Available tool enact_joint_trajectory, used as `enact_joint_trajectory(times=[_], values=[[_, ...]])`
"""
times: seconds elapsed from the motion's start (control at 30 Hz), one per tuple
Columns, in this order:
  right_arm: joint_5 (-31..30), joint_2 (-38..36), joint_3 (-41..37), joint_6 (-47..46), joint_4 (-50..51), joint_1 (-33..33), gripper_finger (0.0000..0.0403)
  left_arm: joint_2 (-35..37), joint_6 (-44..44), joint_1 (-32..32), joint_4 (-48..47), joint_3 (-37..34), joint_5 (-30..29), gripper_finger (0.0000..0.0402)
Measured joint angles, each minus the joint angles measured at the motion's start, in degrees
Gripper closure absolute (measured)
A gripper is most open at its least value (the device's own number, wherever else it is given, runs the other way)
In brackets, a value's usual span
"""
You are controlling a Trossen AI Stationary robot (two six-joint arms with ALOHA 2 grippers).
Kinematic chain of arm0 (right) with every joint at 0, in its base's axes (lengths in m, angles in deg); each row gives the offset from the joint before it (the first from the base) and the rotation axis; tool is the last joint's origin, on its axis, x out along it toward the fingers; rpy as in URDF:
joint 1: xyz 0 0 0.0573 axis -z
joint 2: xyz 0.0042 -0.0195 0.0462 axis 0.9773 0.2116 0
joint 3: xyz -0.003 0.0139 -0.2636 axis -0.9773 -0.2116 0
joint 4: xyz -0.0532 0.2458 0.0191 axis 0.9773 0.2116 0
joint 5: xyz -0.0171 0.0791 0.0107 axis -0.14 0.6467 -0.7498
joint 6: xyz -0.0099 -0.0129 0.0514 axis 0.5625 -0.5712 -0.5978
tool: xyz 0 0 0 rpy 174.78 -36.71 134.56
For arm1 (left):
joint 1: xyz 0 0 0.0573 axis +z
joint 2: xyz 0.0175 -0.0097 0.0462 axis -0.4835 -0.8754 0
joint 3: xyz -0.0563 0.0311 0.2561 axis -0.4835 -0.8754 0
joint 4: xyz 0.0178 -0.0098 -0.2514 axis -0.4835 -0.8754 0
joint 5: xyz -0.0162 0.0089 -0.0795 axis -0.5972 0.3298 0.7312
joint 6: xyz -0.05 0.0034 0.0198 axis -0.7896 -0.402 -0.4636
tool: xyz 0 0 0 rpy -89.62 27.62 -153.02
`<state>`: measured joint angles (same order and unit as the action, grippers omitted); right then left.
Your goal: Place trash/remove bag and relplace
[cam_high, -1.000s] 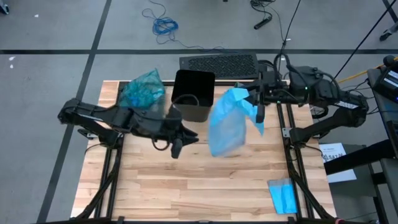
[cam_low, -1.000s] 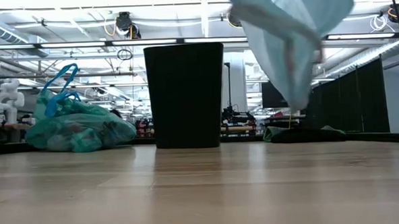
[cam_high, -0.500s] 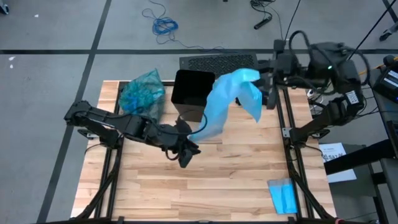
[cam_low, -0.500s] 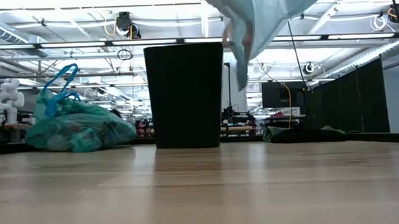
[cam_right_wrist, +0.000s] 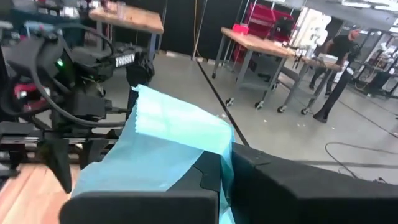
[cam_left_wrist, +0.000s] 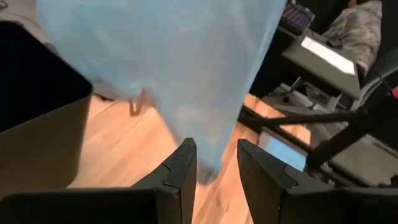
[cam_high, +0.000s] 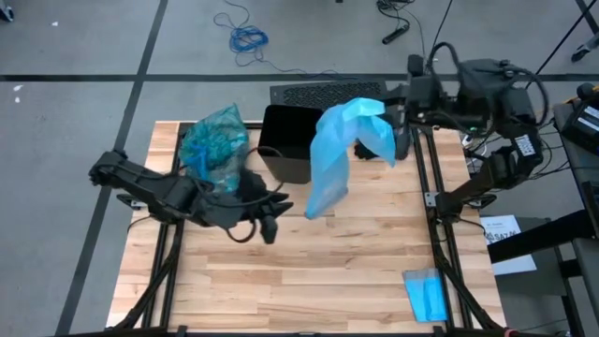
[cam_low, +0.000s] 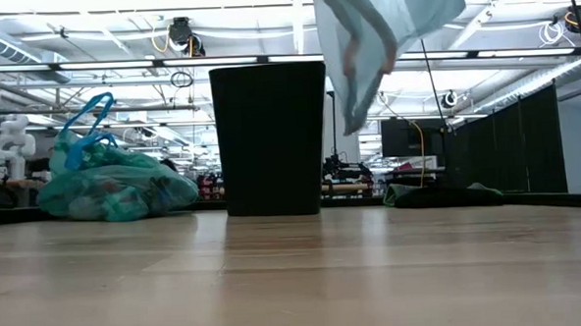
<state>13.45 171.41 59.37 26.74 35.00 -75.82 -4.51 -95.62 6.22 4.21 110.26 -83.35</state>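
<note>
Thin sky-blue bag [cam_high: 338, 154], limp and creased, pinched at one edge by right hand [cam_high: 398, 139] above square black bin [cam_high: 288, 142]; left hand [cam_high: 270, 217] part-spread, empty, high over plank counter [cam_high: 328, 271]; knotted crinkly teal bag [cam_high: 213, 140] beside bin.

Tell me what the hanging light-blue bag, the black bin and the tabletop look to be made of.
Light-blue bag: thin plastic film, semi-translucent, drapes limply. Black bin: probably rigid matte plastic, with smooth, even walls. Tabletop: light wood planks, visible grain and seams.
</note>
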Motion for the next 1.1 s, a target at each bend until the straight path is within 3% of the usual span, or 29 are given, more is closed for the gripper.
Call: enact_joint_trajectory(times=[0.17, 0.5, 0.8, 0.93, 1.1], values=[[0.05, 1.71, -0.02, 0.37, 1.82, 2.0, 0.0403, -2.98, 0.46, 2.46, 4.54, -0.01, 3.77, 0.0274], [0.28, 2.18, -0.04, 0.36, 1.94, 4.62, 0.0403, -5.24, -7.96, 7.19, 0.7, -0.03, 12.85, 0.0196], [3.16, 2.18, -0.04, -1.0, 1.82, 4.75, 0.0403, -7.51, -9.05, 10.52, -0.85, -0.05, 13.32, 0.0178], [3.3, 2.18, -0.04, -1.12, 1.83, 4.75, 0.0403, -8.31, -10.34, 11.95, -1.11, -0.05, 15.6, 0.0228], [3.06, 2.18, -0.04, -0.79, 1.93, 4.78, 0.0403, -7.24, -5.09, 11.74, 1.7, -0.05, 17.64, 0.038]])
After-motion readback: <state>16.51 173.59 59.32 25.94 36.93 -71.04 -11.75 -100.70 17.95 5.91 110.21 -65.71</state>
